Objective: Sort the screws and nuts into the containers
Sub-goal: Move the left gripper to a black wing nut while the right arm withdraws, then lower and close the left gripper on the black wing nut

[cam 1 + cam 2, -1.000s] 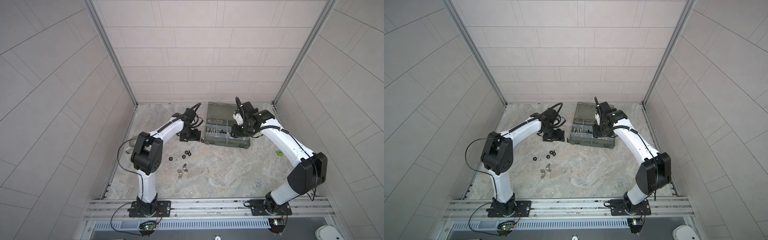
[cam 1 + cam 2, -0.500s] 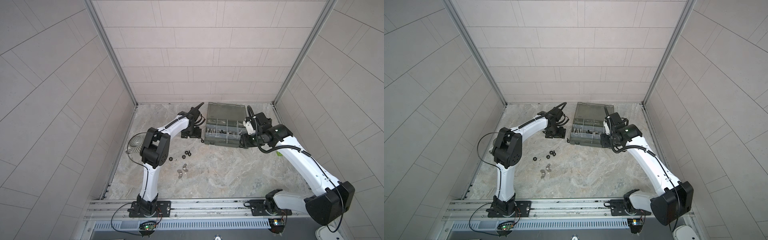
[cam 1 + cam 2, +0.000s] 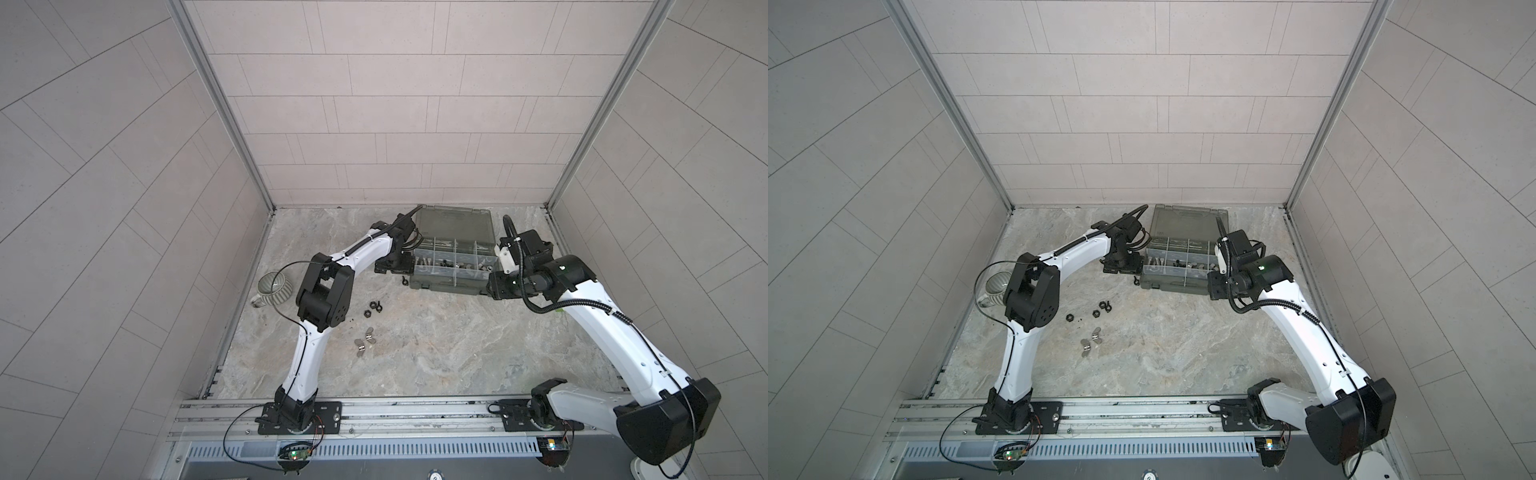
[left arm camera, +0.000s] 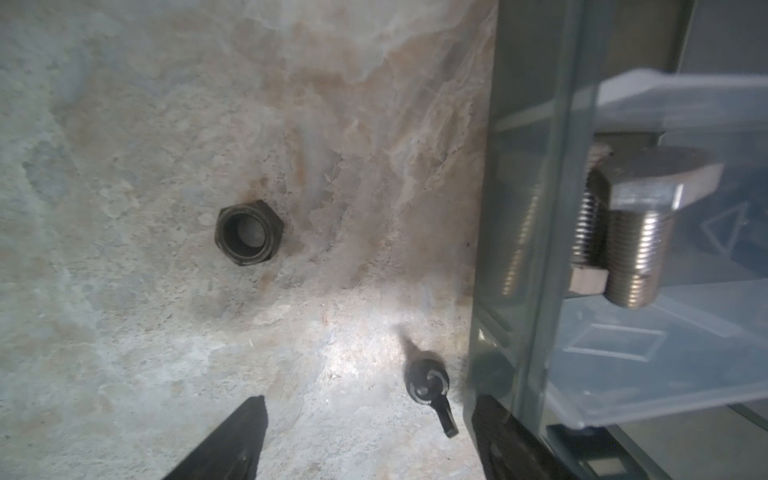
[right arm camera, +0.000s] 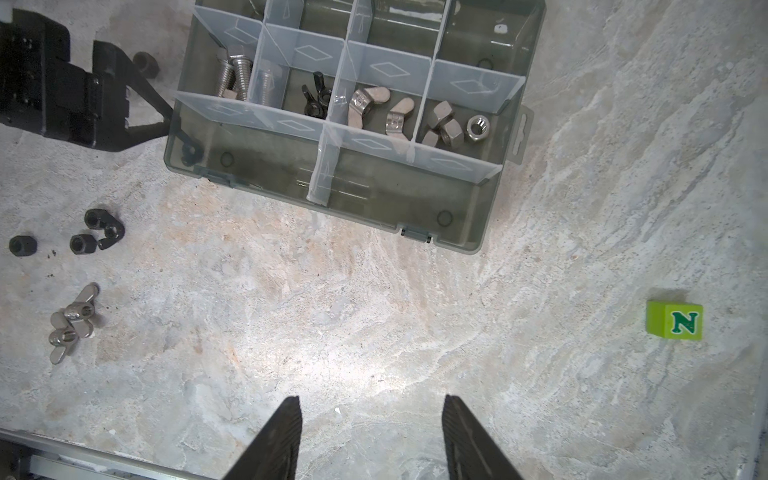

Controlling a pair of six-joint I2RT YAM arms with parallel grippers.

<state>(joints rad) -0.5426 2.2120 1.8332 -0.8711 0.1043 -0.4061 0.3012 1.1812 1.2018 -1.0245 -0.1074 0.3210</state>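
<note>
**The left gripper was held spread and empty over a black wing nut lying just beside the organizer box.**

The right gripper was likewise parted, nothing between its jaws, above bare table. Screws were lodged in an end compartment; black nuts and silver wing nuts were left loose on the table. The wing nut was judged light, rigid and slick, likely to skid when nudged; it would best be pinched across its round hub, with the near jaw kept clear of the box wall.

box wall beside left hand, floor open
</note>
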